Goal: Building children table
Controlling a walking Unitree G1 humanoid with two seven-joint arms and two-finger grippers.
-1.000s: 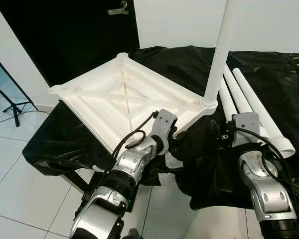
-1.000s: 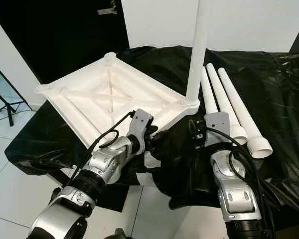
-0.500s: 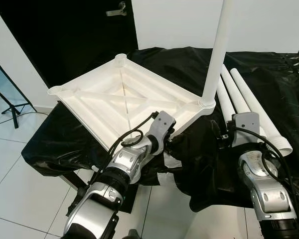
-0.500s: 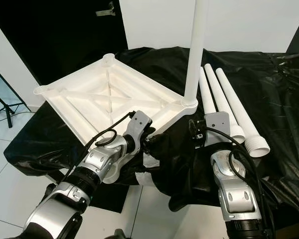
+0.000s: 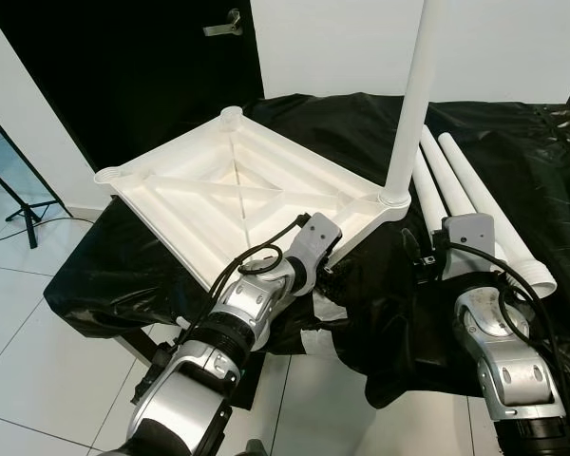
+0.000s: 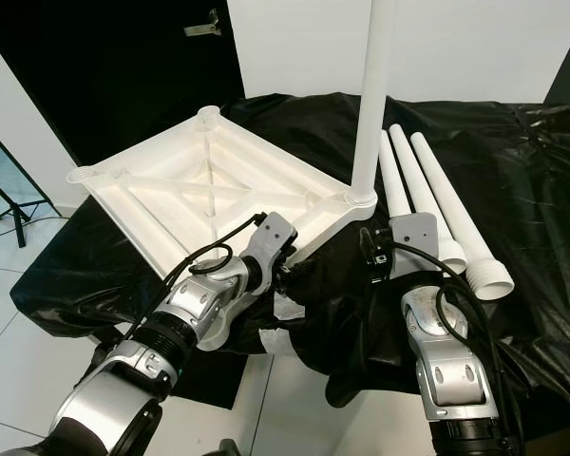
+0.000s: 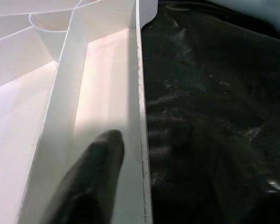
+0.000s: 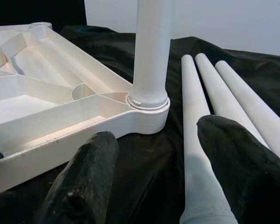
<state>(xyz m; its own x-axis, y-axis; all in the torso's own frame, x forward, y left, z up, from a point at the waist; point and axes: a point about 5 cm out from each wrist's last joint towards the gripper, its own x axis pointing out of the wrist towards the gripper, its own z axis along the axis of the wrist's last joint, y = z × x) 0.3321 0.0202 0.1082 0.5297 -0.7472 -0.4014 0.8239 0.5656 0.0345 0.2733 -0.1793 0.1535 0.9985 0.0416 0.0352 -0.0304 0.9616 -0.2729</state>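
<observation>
The white table top [image 5: 209,190] lies upside down on a black cloth. One white leg [image 5: 416,95] stands upright in its near right corner socket [image 8: 149,114]. Three loose legs [image 5: 475,199] lie side by side to the right of that. My left gripper [image 5: 331,271] is at the table top's near edge. It is open, with one finger [image 7: 91,182] inside the rim wall [image 7: 141,116] and the other outside over the cloth. My right gripper [image 8: 156,135] is open and holds nothing. It hovers low just in front of the socket, between it and the nearest loose leg [image 8: 196,140].
The black cloth [image 5: 513,152] covers the whole work surface and hangs over its near edge. White floor tiles [image 5: 38,361] lie below to the left. A dark door with a handle [image 5: 228,24] is behind, and a tripod foot [image 5: 19,204] stands at far left.
My left gripper has sunk a little and tilted at the table top's near edge. The right arm and the legs have stayed put.
</observation>
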